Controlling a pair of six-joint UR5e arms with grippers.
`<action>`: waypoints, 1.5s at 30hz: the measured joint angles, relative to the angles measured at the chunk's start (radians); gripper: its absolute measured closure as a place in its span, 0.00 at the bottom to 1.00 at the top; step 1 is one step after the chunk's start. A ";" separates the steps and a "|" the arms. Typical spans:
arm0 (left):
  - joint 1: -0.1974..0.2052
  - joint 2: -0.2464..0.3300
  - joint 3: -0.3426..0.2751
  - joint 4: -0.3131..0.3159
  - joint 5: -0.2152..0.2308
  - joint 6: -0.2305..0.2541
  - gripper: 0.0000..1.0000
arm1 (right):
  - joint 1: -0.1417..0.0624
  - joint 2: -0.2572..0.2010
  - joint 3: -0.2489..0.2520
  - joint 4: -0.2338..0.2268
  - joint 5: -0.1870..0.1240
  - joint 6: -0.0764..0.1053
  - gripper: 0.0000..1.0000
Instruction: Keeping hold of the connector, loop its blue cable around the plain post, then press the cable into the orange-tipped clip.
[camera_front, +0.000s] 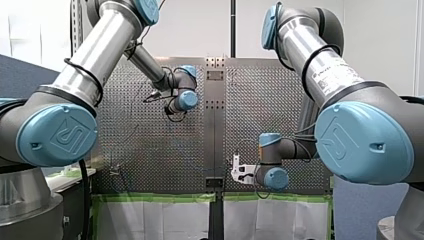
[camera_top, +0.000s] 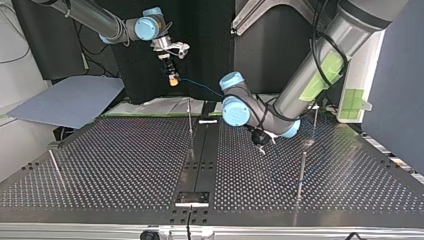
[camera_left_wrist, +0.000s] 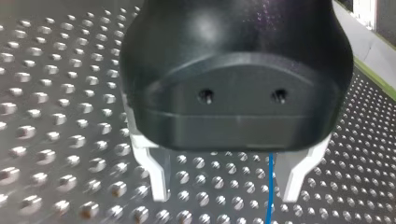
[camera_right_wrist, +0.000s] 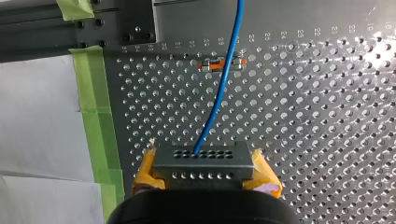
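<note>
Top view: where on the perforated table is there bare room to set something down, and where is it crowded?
The widest bare patch is the view's left half of the table, between the thin rod near the left edge and the centre rail. The right half is crowded: my left pincer hangs low there, close to the tall post.

Grey metal block connector (camera_right_wrist: 204, 163), two rows of holes, clamped level between yellow pads of my right gripper (camera_right_wrist: 205, 173). Thin blue cable (camera_right_wrist: 219, 88) out of the far hole row, running ahead of that gripper, slightly bowed. Small metal clip with orange tip (camera_right_wrist: 215, 66) ahead of the gripper, crossed by the cable; contact not discernible. Further along, cable (camera_left_wrist: 270, 186) between spread fingers of my left gripper (camera_left_wrist: 225, 175), just beside one.
</note>
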 joint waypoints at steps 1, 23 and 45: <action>0.001 -0.007 0.000 0.000 0.007 -0.007 0.00 | 0.000 0.000 0.000 0.000 0.000 0.000 1.00; 0.046 -0.026 0.000 -0.018 0.064 -0.110 0.00 | 0.000 0.000 0.000 -0.006 0.002 0.000 1.00; 0.003 -0.118 0.000 -0.010 0.045 -0.094 0.00 | 0.000 0.000 0.000 -0.002 0.002 0.000 1.00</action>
